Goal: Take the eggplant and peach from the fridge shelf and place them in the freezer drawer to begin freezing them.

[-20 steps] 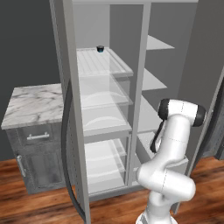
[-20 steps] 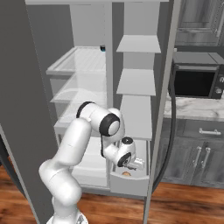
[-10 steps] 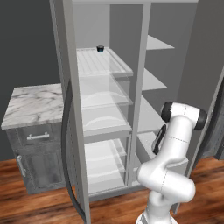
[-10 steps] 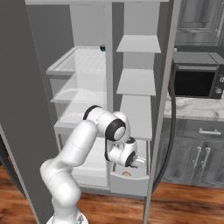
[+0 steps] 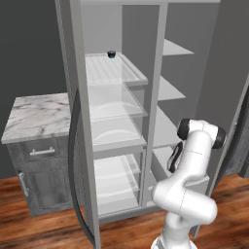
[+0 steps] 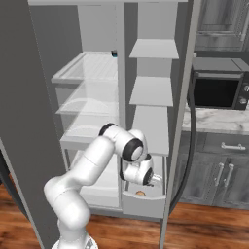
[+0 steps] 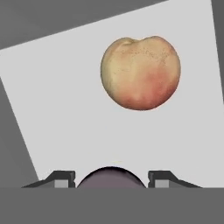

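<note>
Grey kitchen cabinets flanked an open fridge. Low inside it, the claw pinched one dull purple eggplant over the pale freezer drawer. One round peach, yellow with a red blush, lay on the drawer floor. One black cup sat on the ridged fridge shelf.
</note>
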